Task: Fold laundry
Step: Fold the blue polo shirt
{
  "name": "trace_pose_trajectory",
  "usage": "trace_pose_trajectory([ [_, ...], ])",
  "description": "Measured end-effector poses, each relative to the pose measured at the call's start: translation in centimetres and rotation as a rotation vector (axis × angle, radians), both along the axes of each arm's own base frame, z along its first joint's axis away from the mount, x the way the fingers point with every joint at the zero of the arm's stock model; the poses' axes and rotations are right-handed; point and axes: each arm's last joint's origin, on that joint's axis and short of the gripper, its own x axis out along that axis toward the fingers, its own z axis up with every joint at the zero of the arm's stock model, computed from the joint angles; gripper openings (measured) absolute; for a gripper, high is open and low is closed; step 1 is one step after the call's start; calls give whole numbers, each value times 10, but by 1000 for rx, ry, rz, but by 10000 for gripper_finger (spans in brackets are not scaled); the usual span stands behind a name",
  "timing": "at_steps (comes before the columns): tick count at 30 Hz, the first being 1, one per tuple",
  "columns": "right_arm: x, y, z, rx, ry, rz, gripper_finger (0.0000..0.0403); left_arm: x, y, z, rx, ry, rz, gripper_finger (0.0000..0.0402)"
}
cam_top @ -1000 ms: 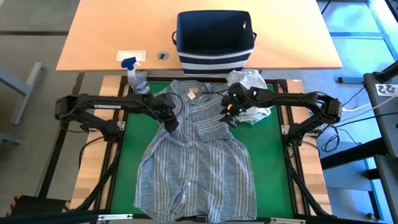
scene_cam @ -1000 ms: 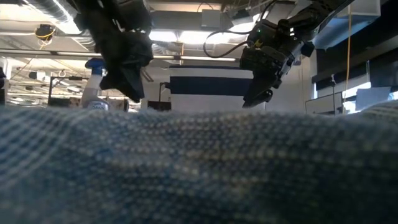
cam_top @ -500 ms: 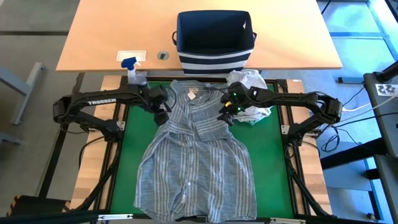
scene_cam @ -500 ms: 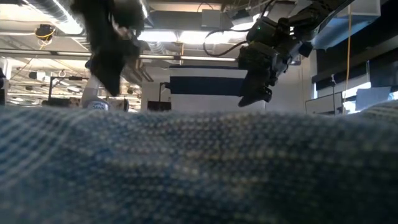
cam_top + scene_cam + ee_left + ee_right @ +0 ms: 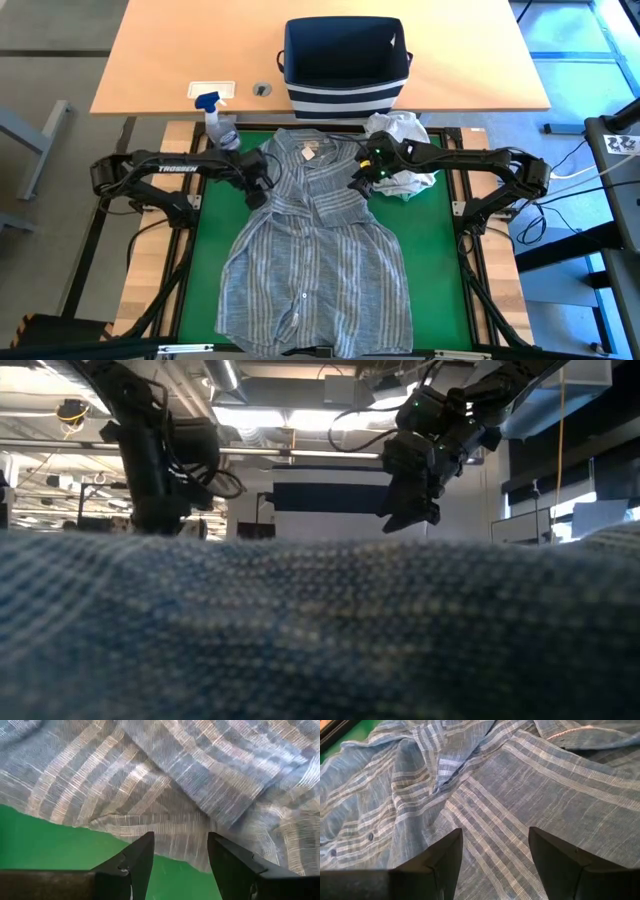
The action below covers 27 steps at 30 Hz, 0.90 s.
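The grey-blue striped button-up shirt (image 5: 310, 250) lies spread front up on the green mat (image 5: 435, 250), collar toward the far edge. My left gripper (image 5: 256, 195) is open and low at the shirt's left sleeve edge (image 5: 165, 827), its fingers over cloth and mat. My right gripper (image 5: 357, 185) is open and hovers above the shirt's right shoulder (image 5: 520, 780). In the low view it (image 5: 405, 518) hangs clear above the cloth. The white t-shirt (image 5: 400, 130) lies crumpled at the mat's far right corner. The mint-teal garment is out of view.
The navy-and-white striped basket (image 5: 345, 60) stands on the wooden table beyond the mat. A spray bottle with a blue head (image 5: 215, 115) stands at the mat's far left corner. Bare green mat shows on both sides of the shirt.
My left gripper has gone from over the shirt's left chest toward the table's left edge, to the sleeve edge, and has come down low. My right gripper has drifted slightly toward the far edge. The shirt has stayed put.
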Motion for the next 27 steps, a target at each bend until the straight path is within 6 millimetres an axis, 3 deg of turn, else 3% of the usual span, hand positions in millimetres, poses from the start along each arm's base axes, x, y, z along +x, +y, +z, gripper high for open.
trace_pose_trajectory([
  [7,0,0,0,11,1,-11,225,13,5,20,29,-79,-57,166],
  [16,0,0,0,6,3,-16,225,21,15,22,92,-175,-67,163],
  [23,0,-1,0,-3,7,-27,225,33,21,-11,86,-106,-186,163],
  [27,0,-1,0,8,7,-33,225,38,16,-16,70,-105,-356,162],
])
